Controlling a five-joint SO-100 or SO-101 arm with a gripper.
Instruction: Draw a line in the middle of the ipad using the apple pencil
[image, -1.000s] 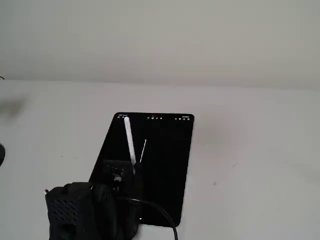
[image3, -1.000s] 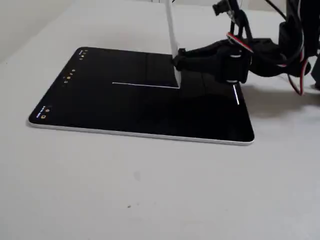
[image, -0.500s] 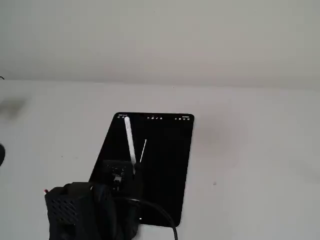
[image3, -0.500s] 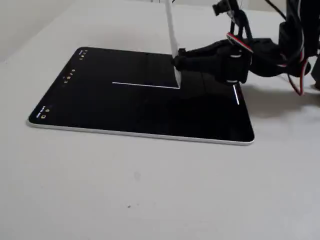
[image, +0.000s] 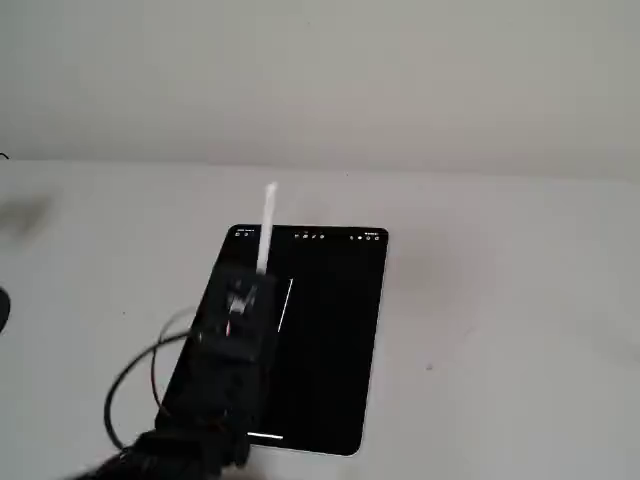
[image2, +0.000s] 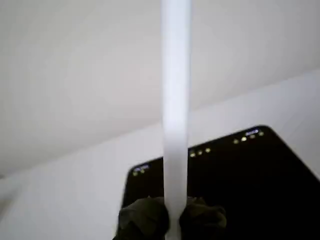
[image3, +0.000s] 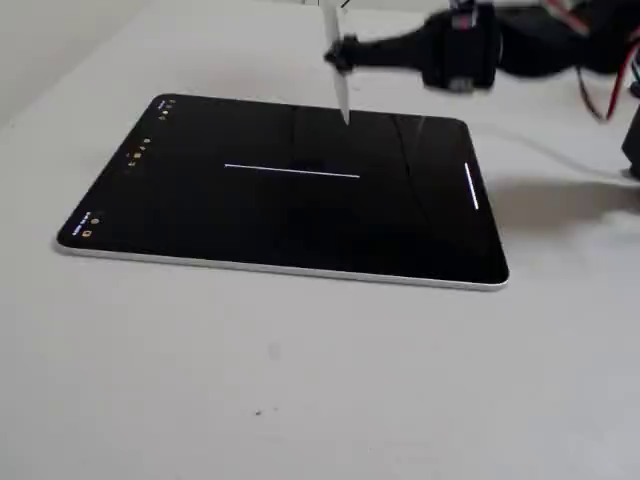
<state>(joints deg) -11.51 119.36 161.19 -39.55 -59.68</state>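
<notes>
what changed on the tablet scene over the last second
The gripper, still shut on the slim white apple pencil, rose, lifting the pencil's tip off the black-screened ipad at the end of the thin white line. In a fixed view the arm is higher above the screen. The line, ipad and grip are unchanged.

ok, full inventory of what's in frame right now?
ipad: one, black screen with silver edge, flat on the table.
line: one, white, mid-screen.
short bar: one, white, near the screen's short edge on the arm's side.
icons: a row, tiny, along the opposite short edge.
table: one, white.
apple pencil: one, white, upright, tip above the screen, not touching.
gripper: one, black, shut on the apple pencil.
</notes>
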